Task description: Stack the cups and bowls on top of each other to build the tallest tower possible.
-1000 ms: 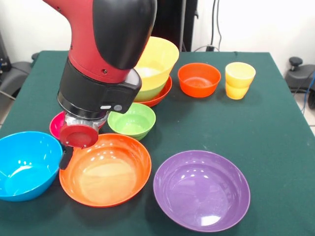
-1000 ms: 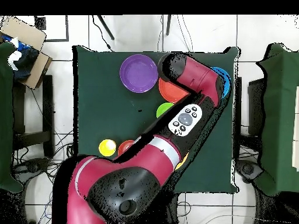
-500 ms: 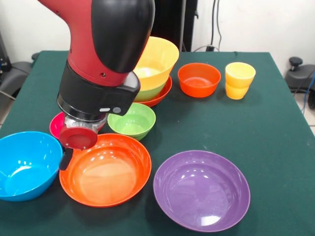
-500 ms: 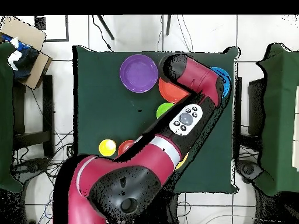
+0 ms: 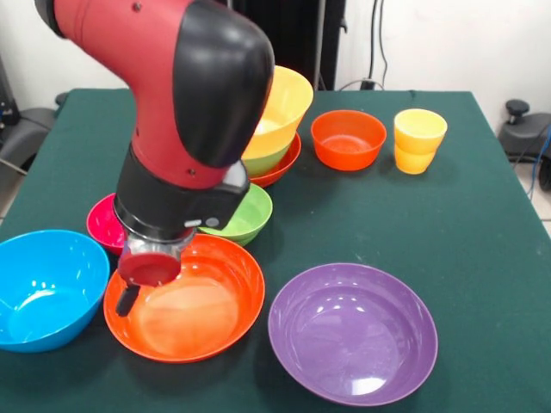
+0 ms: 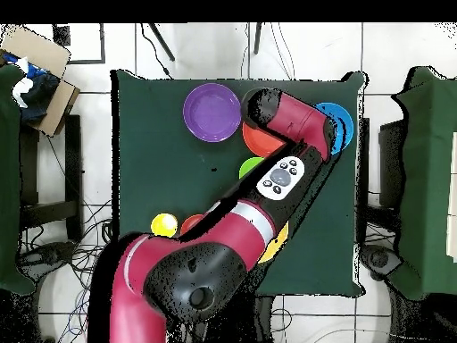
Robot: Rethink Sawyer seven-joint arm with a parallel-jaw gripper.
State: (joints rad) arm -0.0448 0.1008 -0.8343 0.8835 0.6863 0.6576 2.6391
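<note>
My gripper (image 5: 134, 291) hangs low over the left rim of the large orange bowl (image 5: 194, 301); the wrist blocks it, so its state is unclear. Around it stand a blue bowl (image 5: 43, 288), a magenta bowl (image 5: 103, 225), a small lime green bowl (image 5: 248, 215) and a purple bowl (image 5: 353, 331). At the back stands the tower (image 5: 277, 129): a wide red-orange bowl, a lime green one, then a yellow-orange one on top. A small red-orange bowl (image 5: 348, 138) and two nested yellow cups (image 5: 419, 139) stand to its right. From overhead the arm (image 6: 286, 179) covers the gripper.
The green table (image 5: 482, 224) ends close in front of the blue and purple bowls. The overhead view shows the purple bowl (image 6: 212, 112), the blue bowl (image 6: 339, 121), a cardboard box (image 6: 40, 67) off the table and chairs on both sides.
The arm has moved down a little. The gripper has dropped from above the gap between the magenta and orange bowls to the orange bowl's left rim. The bowls have not moved.
</note>
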